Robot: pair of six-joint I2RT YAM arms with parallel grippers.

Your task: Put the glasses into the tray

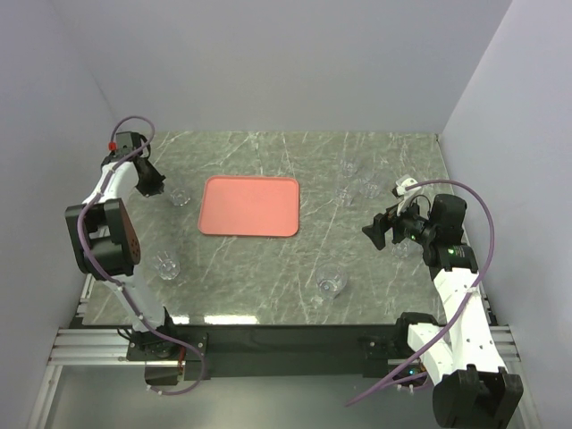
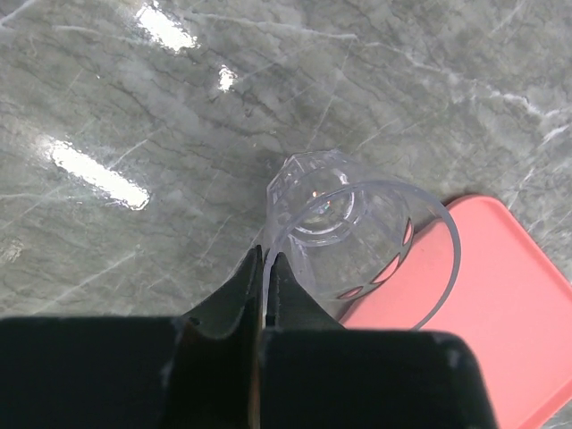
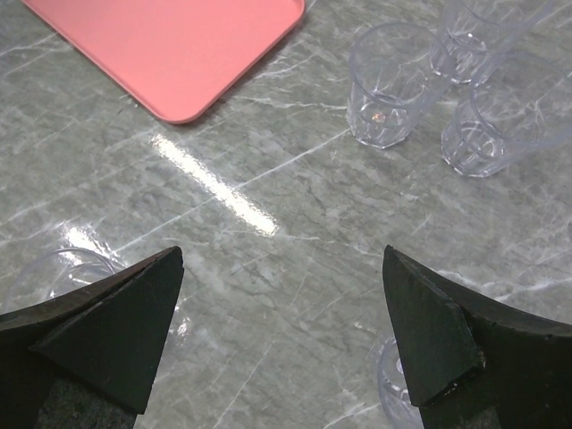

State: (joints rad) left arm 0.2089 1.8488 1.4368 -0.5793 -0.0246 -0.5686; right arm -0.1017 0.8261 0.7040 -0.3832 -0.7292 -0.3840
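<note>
Left jaws clenched, apparently pinching the rim of one glass [image 2: 349, 232] just beside the tray [image 2: 500, 304], ready to carry it across. Right jaws gape empty above the desk [image 3: 295, 179], near three more glasses [image 3: 393, 85].

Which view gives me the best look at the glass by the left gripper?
Left wrist: the glass sits large mid-frame, its rim right at the shut left gripper, beside the tray. Top external shows it only as a faint outline left of the tray. Right wrist does not show it.
</note>
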